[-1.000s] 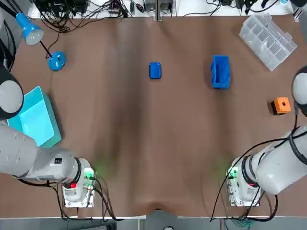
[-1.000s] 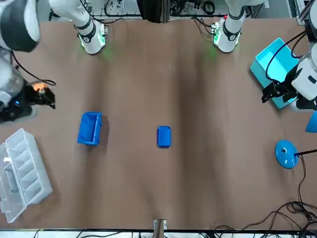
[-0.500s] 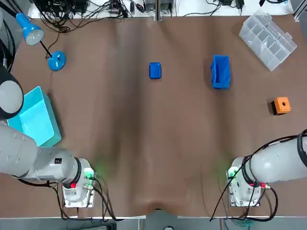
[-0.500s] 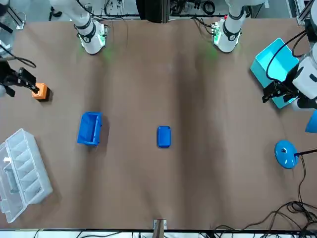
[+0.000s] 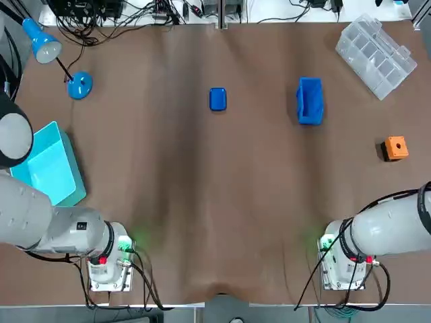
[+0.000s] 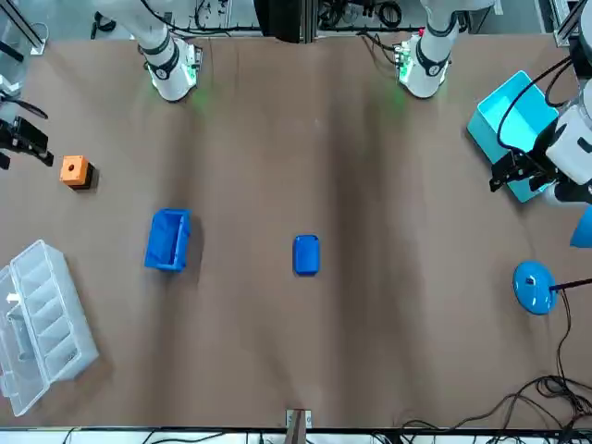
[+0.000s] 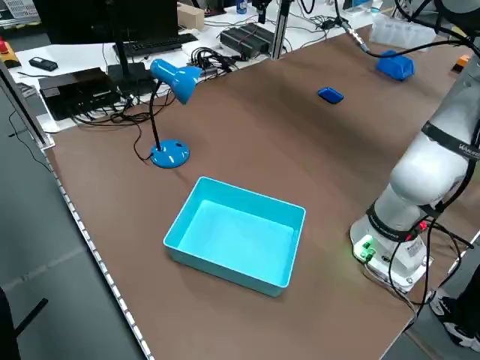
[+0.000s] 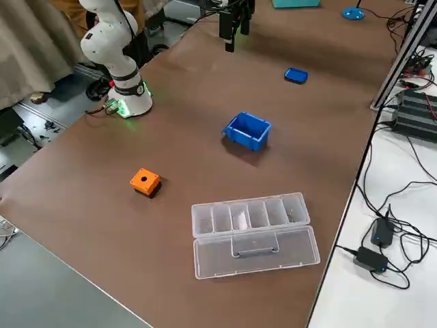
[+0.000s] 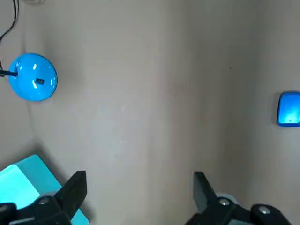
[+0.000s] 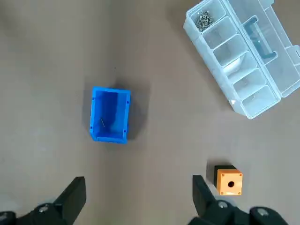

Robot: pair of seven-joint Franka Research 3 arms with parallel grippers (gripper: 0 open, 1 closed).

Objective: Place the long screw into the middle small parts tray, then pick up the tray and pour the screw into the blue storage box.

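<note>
Right gripper (image 10: pixel 138 187) backed off the orange block (image 5: pixel 395 148), fingers spread; left gripper (image 9: pixel 138 185) spread too. Small tray (image 5: pixel 217 99) left of blue box (image 5: pixel 310 101), clear organizer (image 5: pixel 376 48) far-right.

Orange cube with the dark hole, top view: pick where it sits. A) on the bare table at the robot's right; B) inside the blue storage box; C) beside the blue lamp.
A: the orange cube rests alone on the brown table, apart from the blue storage box.
</note>
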